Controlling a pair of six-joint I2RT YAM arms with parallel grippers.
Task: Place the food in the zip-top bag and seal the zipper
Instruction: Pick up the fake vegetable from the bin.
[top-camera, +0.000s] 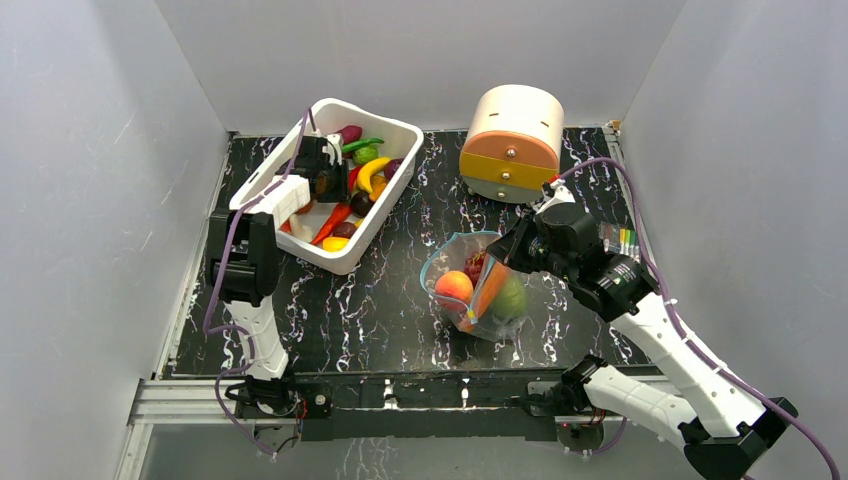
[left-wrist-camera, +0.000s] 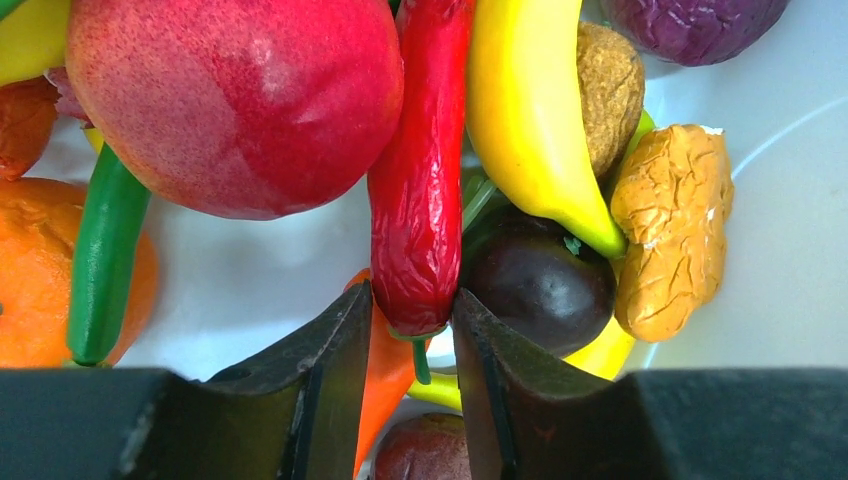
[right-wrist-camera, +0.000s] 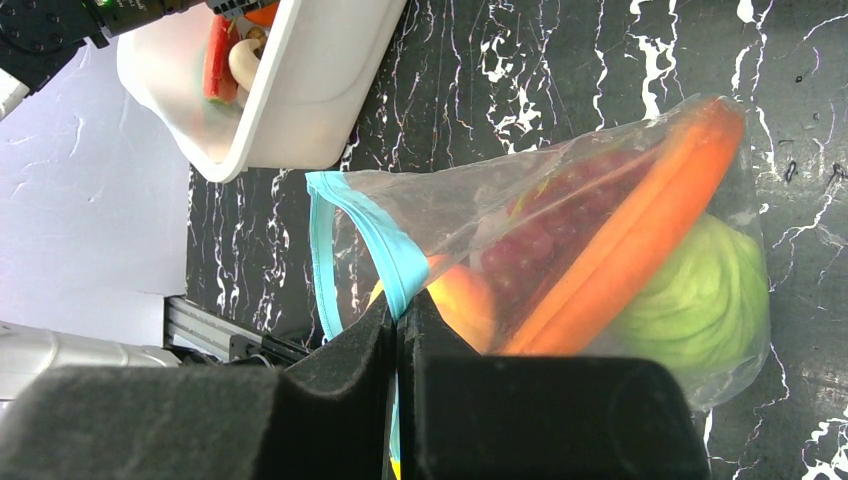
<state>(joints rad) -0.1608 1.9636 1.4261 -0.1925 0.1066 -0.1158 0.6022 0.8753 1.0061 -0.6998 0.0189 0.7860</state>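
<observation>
My right end effector (right-wrist-camera: 398, 310) tight on teal zipper (right-wrist-camera: 385, 250) of crinkly bag (right-wrist-camera: 450, 200); left end effector (left-wrist-camera: 412, 300) astride wrinkled chilli (left-wrist-camera: 420, 180), grip unclear.

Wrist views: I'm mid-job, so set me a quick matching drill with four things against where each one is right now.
Things:
1. red chili
2. carrot
3. zipper
4. banana

Places:
A. inside the zip-top bag
B. pinched in the shut right claw
C. lying in the white bin, clear of both claws
D. between the left claw fingers

Pairs: 1-D, 2-A, 3-B, 4-C
</observation>
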